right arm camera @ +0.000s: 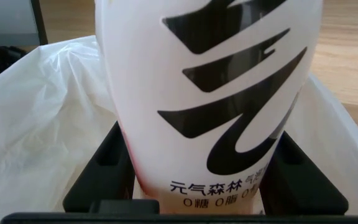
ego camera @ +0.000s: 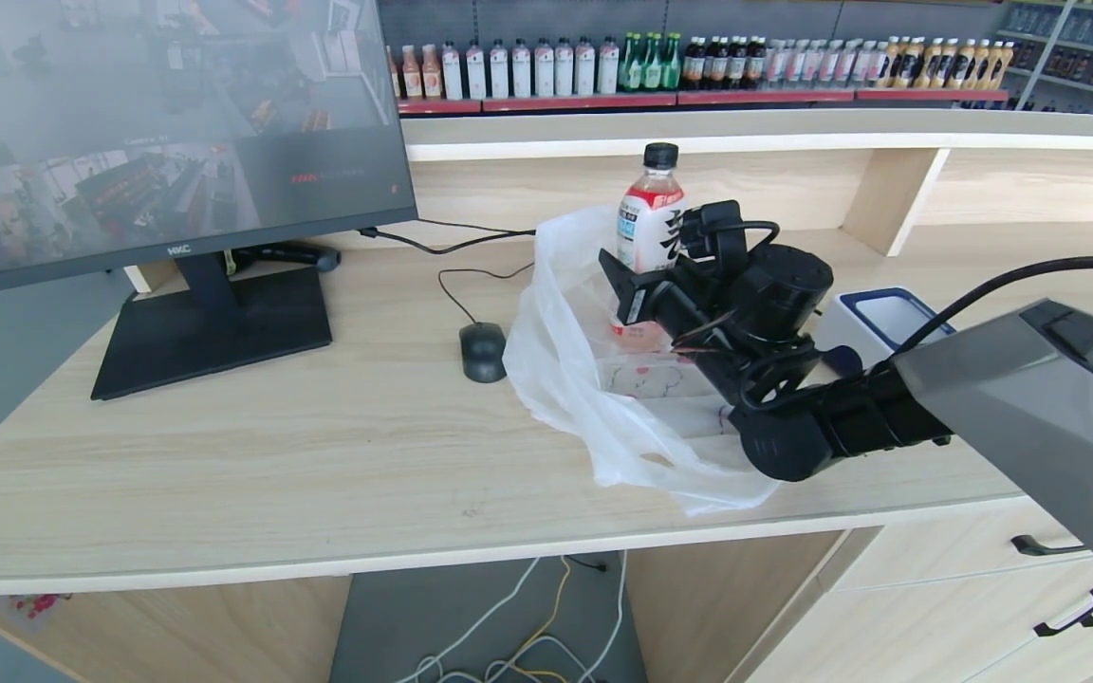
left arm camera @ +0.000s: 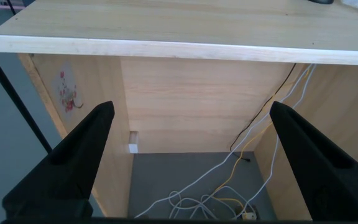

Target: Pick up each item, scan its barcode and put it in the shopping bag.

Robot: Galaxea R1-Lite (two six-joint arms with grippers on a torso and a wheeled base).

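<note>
The right hand (ego camera: 643,285), clamped on the bottle (ego camera: 648,216), is holding it upright inside the shopping bag (ego camera: 556,379); releasing it seems next.

Bottle (ego camera: 651,223): white label bearing large black brush-style characters, with a red band of white characters above. In the right wrist view the bottle (right arm camera: 210,93) shows two rows of small black characters at the label's foot, the lower row mixed with digits. Monitor (ego camera: 167,123): short white lettering at the centre of the lower bezel; a line of red characters on screen, illegible. Bag (ego camera: 556,313): faint line drawing, no legible text. Shelf bottles (ego camera: 698,62): labels illegible
</note>
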